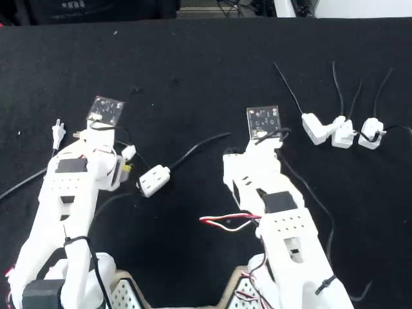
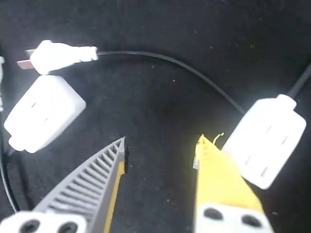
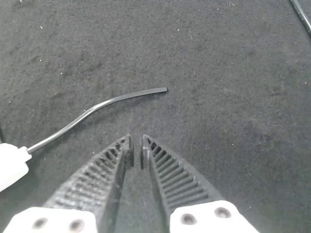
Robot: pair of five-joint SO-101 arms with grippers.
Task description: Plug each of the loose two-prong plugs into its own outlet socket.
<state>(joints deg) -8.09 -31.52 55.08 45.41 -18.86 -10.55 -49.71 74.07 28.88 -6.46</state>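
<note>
Tabletop (image 1: pixel 193 58): black cloth. Black cords blend into it, so I judge a snag likely whenever an arm travels.

My left claw (image 2: pixel 161 148) is released and empty at 8 o'clock from tabletop centre. The outlet socket (image 2: pixel 267 141) lies just beside one finger, and a careless close could knock it askew. A second socket (image 2: pixel 43 111) lies on the other side.

My right claw (image 3: pixel 137 149) is clenched on nothing, near centre.

A loose plug (image 2: pixel 58 54) lies beside the second socket, prongs outward. A skewed grasp would misalign the prongs.

Three white pieces (image 1: pixel 343 132) crowd together at 2 o'clock. Grasping one may shift its neighbours.

No legible writing.
</note>
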